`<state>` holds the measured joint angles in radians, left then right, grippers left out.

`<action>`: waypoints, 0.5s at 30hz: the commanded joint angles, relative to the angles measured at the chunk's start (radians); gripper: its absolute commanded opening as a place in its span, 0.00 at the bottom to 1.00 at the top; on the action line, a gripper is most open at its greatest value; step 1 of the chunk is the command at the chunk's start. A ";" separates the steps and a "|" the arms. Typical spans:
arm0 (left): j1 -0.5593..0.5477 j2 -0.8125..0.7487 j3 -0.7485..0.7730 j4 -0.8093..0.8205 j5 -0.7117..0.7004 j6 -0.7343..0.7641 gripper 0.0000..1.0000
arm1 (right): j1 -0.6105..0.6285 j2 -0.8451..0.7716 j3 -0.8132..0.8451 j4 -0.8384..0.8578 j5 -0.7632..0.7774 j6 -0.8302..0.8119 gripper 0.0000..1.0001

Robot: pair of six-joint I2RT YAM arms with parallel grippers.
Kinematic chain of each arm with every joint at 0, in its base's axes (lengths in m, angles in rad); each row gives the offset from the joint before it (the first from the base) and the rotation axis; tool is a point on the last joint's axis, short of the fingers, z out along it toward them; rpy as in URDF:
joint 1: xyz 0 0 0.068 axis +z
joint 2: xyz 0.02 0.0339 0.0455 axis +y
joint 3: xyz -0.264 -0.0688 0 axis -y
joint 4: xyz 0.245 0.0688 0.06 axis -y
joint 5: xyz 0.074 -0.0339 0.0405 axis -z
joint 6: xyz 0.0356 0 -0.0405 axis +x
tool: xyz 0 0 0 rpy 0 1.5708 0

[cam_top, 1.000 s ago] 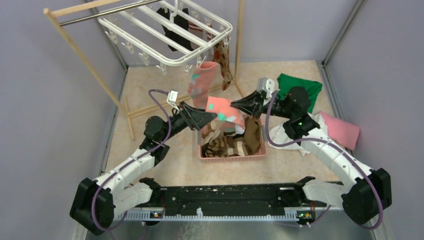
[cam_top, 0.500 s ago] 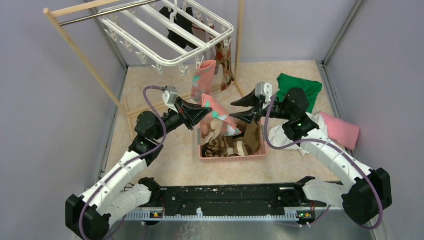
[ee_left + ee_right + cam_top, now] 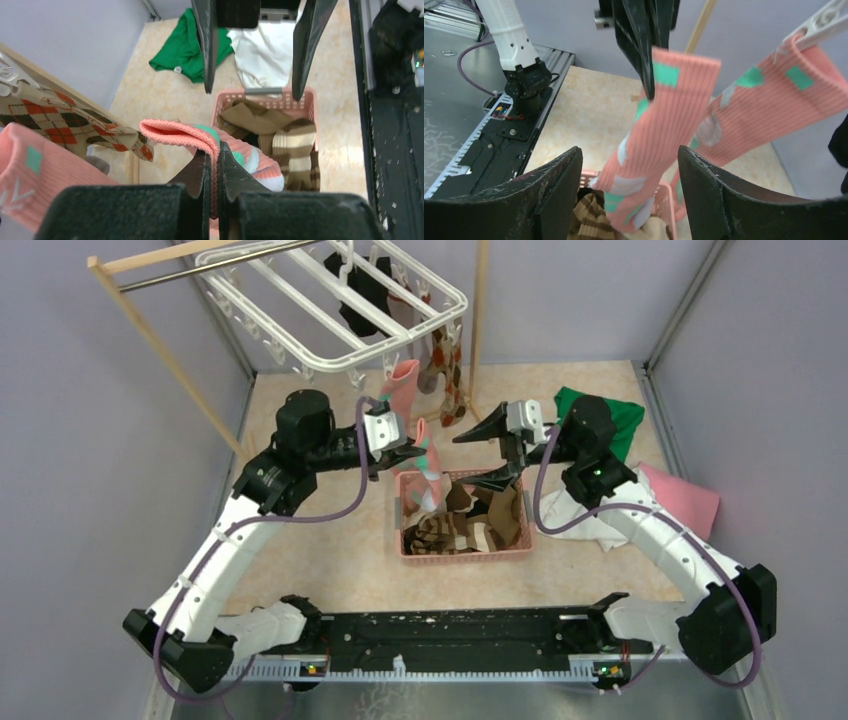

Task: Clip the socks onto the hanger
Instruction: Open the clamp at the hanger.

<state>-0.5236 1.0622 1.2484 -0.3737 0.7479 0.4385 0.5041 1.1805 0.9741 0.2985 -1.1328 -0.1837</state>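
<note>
Currently, at upper left, the white hanger (image 3: 330,335) carries a clipped pink-teal sock (image 3: 400,390) on a front clip. Just below it, your left hand (image 3: 412,448) is clenched near the cuff of a second pink-teal sock (image 3: 430,478), which dangles over the pink basket (image 3: 465,553) at centre. Right of centre, your right hand (image 3: 470,462) stands released, jaws apart and empty, facing that dangling sock.
</note>
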 commanded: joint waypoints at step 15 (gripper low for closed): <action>-0.066 0.173 0.382 -0.496 0.041 0.455 0.00 | 0.059 0.089 0.198 0.070 -0.037 0.078 0.69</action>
<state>-0.5663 1.2091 1.5845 -0.8017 0.7696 0.8124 0.5552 1.2488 1.1019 0.3099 -1.1858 -0.1520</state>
